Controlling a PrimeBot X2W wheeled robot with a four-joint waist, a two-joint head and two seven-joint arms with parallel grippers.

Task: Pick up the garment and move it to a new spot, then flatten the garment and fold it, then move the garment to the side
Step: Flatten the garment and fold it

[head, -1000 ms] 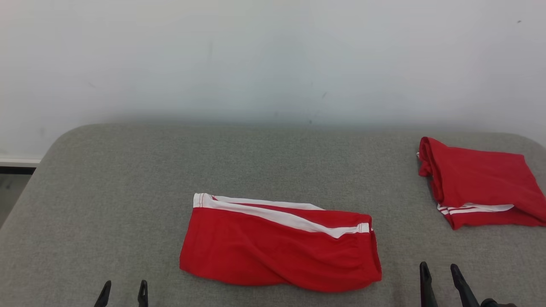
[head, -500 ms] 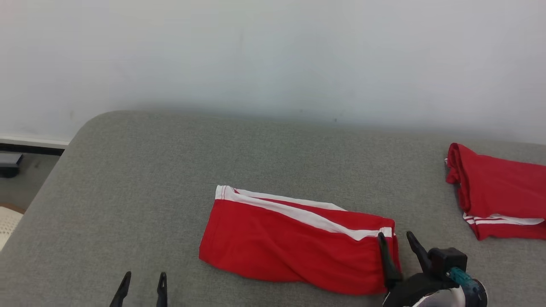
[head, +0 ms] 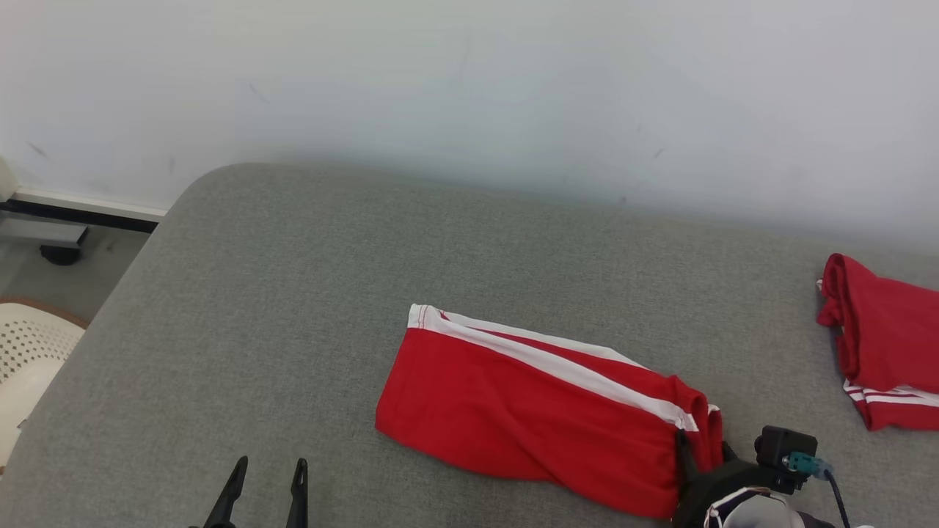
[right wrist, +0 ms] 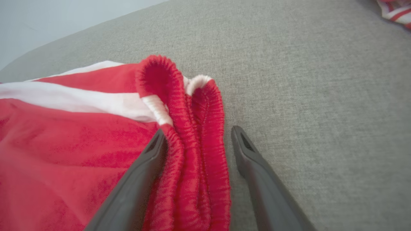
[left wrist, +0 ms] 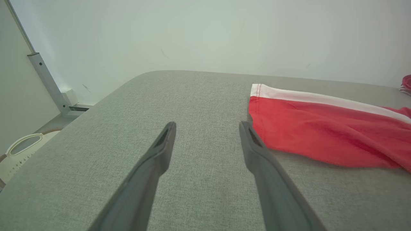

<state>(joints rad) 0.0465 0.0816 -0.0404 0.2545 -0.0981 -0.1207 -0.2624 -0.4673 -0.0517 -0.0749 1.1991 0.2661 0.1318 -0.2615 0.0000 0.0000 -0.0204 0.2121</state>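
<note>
A folded pair of red shorts (head: 528, 396) with a white side stripe lies on the grey padded surface (head: 293, 293), also seen in the left wrist view as the shorts (left wrist: 321, 125). My right gripper (head: 703, 449) is at their right end. In the right wrist view this gripper (right wrist: 198, 133) stands open, its fingers straddling the bunched elastic waistband (right wrist: 192, 128), one finger lying on the red cloth. My left gripper (head: 265, 484) is open near the front edge, left of the shorts and apart from them, with nothing between the fingers of that gripper (left wrist: 207, 126).
A second folded red garment (head: 880, 345) lies at the far right of the surface. A white wall stands behind. Off the rounded left edge are the floor and a white perforated basket (head: 29, 352).
The camera has swung, shifting the whole picture. My right gripper moved forward from the front edge onto the shorts' right end, and the waistband there has bunched up. Left gripper unchanged.
</note>
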